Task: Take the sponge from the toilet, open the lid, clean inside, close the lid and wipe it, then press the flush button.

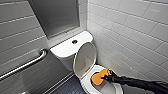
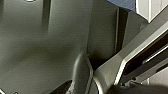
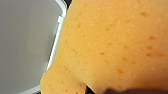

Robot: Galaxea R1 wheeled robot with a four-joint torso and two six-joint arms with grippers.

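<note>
With the lid (image 1: 85, 58) up, the right gripper (image 1: 105, 78), clamped on the sponge (image 1: 97, 78), hung over the toilet (image 1: 64, 50) bowl at lower right: the inside-cleaning step, I judged, next needing firm pressure against the porcelain.

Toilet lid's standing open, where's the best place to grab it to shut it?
Probably the lid by its free top rim, coming from the bowl side. It stands raised, back toward the tank, so that thin rim is what a hand can pinch.
</note>
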